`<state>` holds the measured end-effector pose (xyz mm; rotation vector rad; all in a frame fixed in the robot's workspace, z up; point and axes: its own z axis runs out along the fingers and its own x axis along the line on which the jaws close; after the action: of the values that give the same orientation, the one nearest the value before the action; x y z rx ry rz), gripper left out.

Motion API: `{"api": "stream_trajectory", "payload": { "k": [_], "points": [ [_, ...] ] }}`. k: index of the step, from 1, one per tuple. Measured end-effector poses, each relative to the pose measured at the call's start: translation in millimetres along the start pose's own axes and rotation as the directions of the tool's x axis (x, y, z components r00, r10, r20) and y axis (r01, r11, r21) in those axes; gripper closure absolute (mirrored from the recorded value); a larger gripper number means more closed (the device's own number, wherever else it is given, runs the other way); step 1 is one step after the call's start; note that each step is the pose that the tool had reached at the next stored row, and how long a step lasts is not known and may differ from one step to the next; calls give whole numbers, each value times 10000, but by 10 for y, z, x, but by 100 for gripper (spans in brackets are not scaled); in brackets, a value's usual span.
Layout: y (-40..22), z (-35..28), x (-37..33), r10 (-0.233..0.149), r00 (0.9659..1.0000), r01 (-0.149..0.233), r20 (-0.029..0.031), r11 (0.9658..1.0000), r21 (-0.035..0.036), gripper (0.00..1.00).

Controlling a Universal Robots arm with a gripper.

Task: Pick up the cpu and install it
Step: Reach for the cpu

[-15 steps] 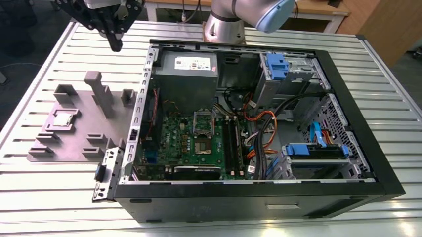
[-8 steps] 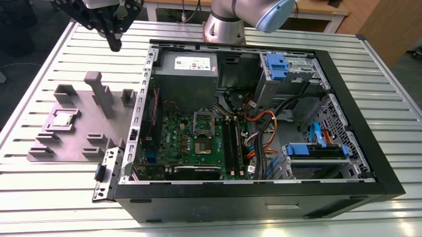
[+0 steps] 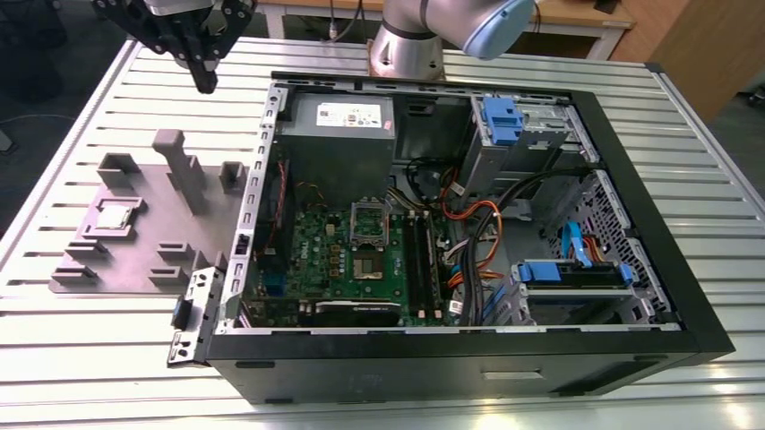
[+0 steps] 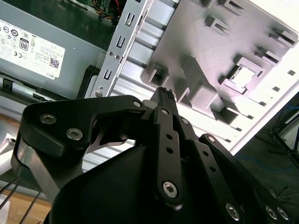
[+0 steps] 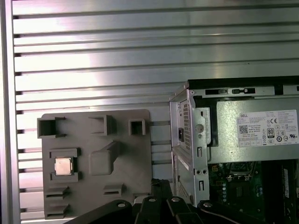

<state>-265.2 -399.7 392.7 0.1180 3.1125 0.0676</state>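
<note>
Step 1, approach: my gripper (image 3: 206, 83) hangs above the table (image 3: 84, 358), fingers pressed together, empty. The cpu (image 3: 116, 218) sits in its tray (image 3: 143, 249) pocket, well apart. Pickup requires spread fingers, centred overhead.

Bench (image 3: 84, 358) of silver-grey ribbed metal slats, dark grooves between them. Bright glare across slats, strongest in both wrist views. Beyond bench, pale wooden desk (image 3: 574, 22) on white frame. Brown wooden panel (image 3: 700, 54) at exterior view's right, far corner. Dark floor (image 3: 30, 98) at exterior view's left; looks dark teal in second wrist view.
</note>
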Motion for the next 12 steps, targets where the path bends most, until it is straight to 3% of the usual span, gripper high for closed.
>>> {"api": "stream_trajectory", "payload": {
  "k": [12],
  "points": [
    [-3, -1, 39, 0, 10000, 0, 1, 10000, 0, 89]
  ]
}}
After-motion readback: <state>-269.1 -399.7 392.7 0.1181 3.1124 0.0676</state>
